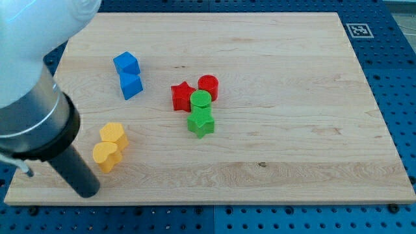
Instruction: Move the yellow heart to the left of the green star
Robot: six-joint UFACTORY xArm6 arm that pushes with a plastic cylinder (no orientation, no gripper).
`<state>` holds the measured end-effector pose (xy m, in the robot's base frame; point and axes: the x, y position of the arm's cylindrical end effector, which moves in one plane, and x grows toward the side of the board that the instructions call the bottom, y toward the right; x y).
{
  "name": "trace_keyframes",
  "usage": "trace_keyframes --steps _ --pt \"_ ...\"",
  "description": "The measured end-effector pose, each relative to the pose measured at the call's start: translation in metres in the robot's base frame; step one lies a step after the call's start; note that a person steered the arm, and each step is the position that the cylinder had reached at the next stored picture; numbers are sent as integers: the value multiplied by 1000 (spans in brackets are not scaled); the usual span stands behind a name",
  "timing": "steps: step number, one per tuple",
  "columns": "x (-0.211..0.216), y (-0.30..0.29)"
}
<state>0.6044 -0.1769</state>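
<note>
The yellow heart (pixel 105 156) lies at the lower left of the wooden board, touching a yellow hexagon-like block (pixel 113 135) just above it. The green star (pixel 201 122) sits near the board's middle, with a green cylinder (pixel 201 101) touching it from above. My tip (pixel 88 193) is at the board's lower left, just below and left of the yellow heart, a small gap apart from it. The heart lies far to the left of the star.
A red star (pixel 182 96) and a red cylinder (pixel 208 86) stand right above the green pair. Two blue blocks (pixel 129 75) sit at the upper left. The board's edge (pixel 195 203) runs close below my tip. The arm's body covers the view's left corner.
</note>
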Motion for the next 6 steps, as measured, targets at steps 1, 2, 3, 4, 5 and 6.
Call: trace_keyframes --steps 1,2,3,4,5,6 --pt "-15 6" --pt "-35 8" --pt "-47 8" --pt "-53 8" --pt "-58 8" --pt "-68 9"
